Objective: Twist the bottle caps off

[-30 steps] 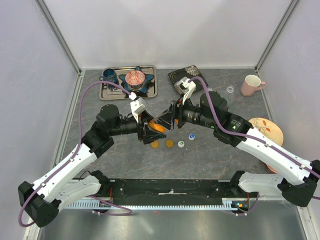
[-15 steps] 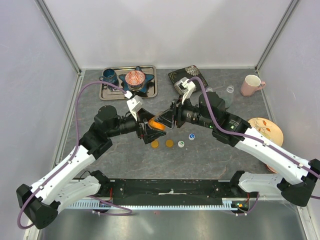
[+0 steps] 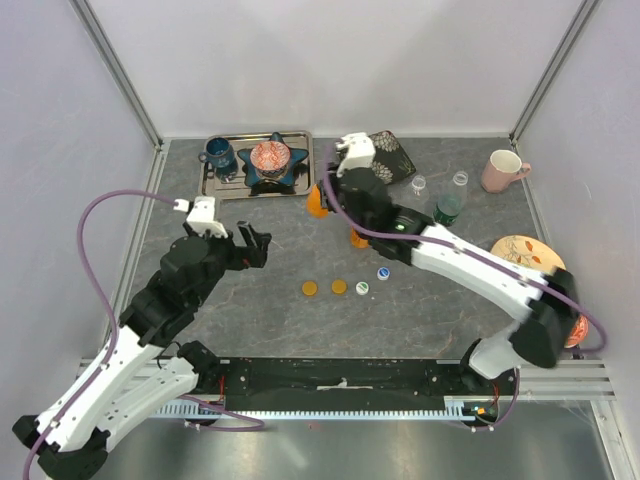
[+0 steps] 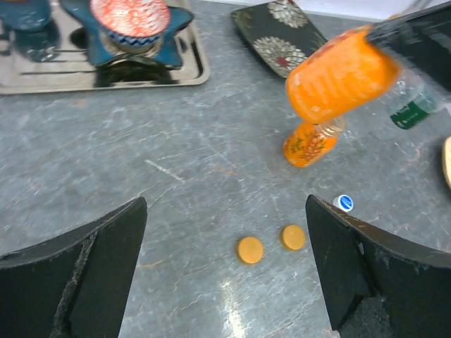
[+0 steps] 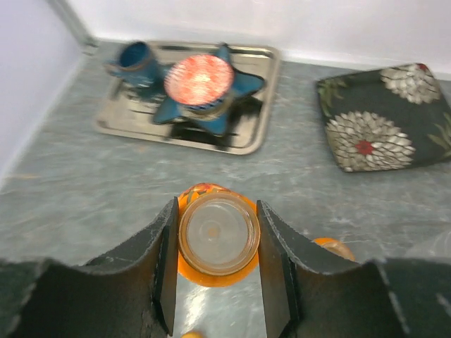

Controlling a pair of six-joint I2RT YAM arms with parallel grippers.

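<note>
The left end effector hangs well to the left of the standing orange bottle. Its two fingers are spread wide and there is nothing between them. The steel tray lies on the bench to the left of that bottle and toward the far wall. It carries a blue mug and a star-shaped dish.

The right end effector is closed on the held orange bottle. This bottle is lifted off the bench and tilted, just left of the standing orange bottle and a little farther back. In the left wrist view its lower end overlaps the standing bottle's clear neck. In the right wrist view a round clear end faces the camera, with a finger pressed against each side. I cannot tell whether that end is the mouth or the base.

Two orange caps lie flat on the bench on the near side of the standing orange bottle, to its left and side by side. A white cap is straight in front of the bottle, and a blue cap is just to its near right.

A flowered plate sits behind the standing bottle. To its right stands a green bottle, with one clear container beside it. A pink mug is far off to the right, by the back corner.
</note>
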